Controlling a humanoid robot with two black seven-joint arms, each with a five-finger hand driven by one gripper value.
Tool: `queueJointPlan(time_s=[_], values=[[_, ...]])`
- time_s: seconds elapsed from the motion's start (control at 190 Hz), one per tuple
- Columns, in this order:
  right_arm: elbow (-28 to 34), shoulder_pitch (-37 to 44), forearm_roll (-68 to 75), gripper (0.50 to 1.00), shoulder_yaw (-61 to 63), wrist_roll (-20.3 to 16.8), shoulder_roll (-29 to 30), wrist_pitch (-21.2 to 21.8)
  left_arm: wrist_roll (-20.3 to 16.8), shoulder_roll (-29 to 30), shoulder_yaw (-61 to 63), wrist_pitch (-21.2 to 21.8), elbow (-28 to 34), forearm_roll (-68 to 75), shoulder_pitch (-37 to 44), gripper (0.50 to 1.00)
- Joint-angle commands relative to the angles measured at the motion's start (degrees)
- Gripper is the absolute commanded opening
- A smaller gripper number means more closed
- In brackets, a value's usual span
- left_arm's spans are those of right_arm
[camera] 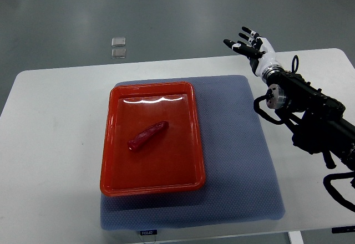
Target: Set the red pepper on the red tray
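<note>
While the right hand (250, 45) is hanging above the counter's far edge, toward its far right corner, its fingers (244, 33) are spreading wide and gripping nothing. Its dark arm (310, 111) is reaching in from the right edge over the counter's right side.

Sitting toward the middle of the white counter (50, 144), the red tray (188, 186) is resting on the left part of a grey-blue mat (238, 166). Lying inside the tray, a little left of its centre, the red pepper (147, 136) is stretching diagonally, one end pointing to the tray's far right, the other to its near left. It is touching none of the tray's walls, and nothing else is sharing the tray with it.

Bare mat is showing to the right of the tray, between it and the arm. Bare counter is running along the left side and the far edge. Beyond the far edge, two small clear squares (118, 47) are lying on the grey floor (177, 11).
</note>
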Motion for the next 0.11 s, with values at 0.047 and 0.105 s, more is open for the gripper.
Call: queueJointPlan(time_s=[0.047, 0.105], values=[[0.2, 0.1, 0.0, 0.919, 1.1, 0.1, 0.3, 0.3, 0.0, 0.0, 0.0, 0.0, 0.0, -0.1, 0.0, 1.000], [0.4, 0.1, -0.4, 0.919, 0.9, 0.1, 0.2, 0.3, 0.0, 0.0, 0.0, 0.0, 0.0, -0.1, 0.0, 1.000]])
